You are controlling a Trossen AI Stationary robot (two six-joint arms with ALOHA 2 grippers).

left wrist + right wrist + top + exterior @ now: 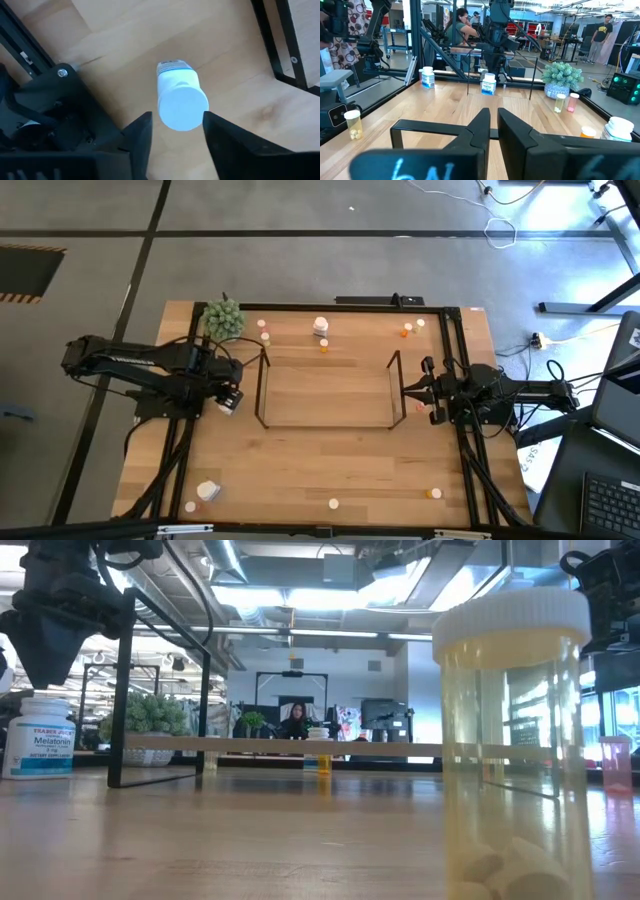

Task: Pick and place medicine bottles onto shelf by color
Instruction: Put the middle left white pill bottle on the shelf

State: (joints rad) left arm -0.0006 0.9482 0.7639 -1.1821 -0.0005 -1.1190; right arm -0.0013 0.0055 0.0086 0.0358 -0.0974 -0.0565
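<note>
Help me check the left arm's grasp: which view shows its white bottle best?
The left wrist view: the white bottle stands between the open fingers of the left gripper, cap toward the camera. The high view shows only a white speck under the gripper; the low view shows its label side-on; the right wrist view shows it small.

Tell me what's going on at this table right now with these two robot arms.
The left claw is over a white bottle on the table, just left of the shelf. Its fingers stand either side of the bottle's cap, apart from it, so nothing is held. The right claw waits shut at the shelf's right end. The shelf is bare; other small bottles sit scattered around the table, including a clear yellow one near the front edge.
</note>
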